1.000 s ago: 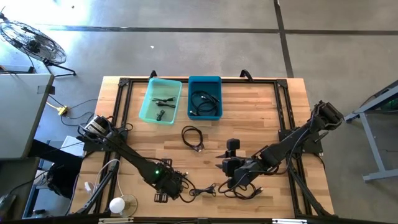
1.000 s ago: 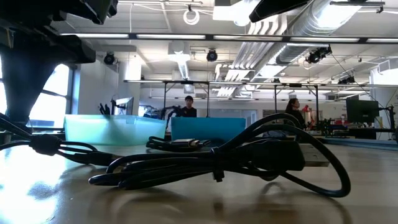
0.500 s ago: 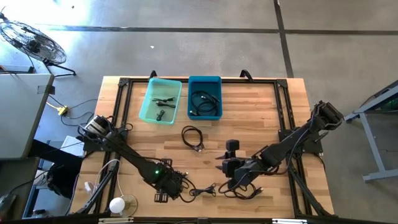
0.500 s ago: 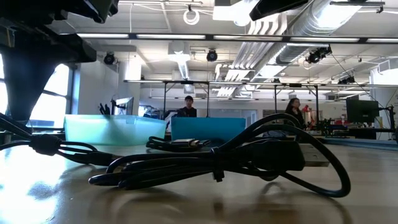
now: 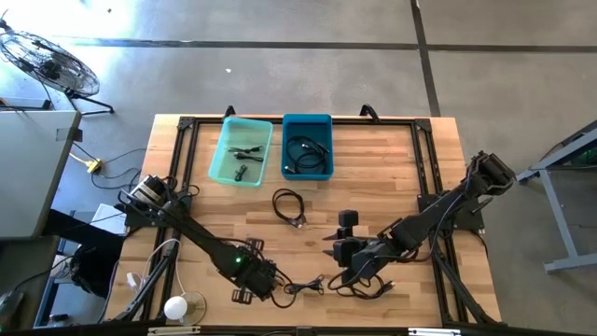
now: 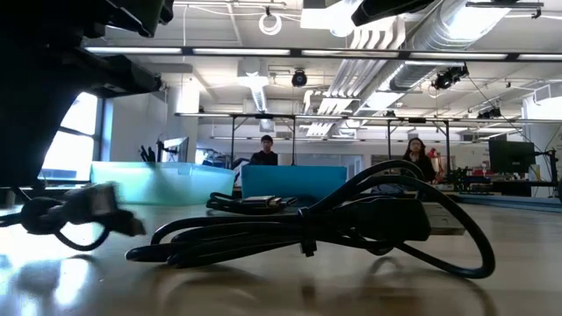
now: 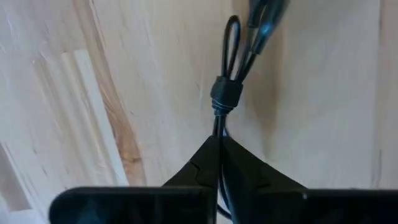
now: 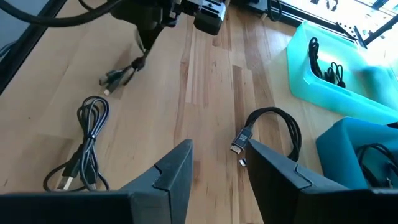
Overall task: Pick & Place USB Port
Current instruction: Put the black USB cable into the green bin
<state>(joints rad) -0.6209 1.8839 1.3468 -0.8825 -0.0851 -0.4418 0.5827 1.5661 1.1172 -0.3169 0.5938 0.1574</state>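
My left claw sits low at the counter's near edge, touching a small black cable. My right claw rests over another cable bundle. A coiled cable lies mid-counter, near the light tray and blue bin.

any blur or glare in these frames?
Low view: the cable in the left gripper is motion-smeared, the bundled cable in front is sharp, and the table shows glare. Left wrist view: that cable's plug end is blurred.
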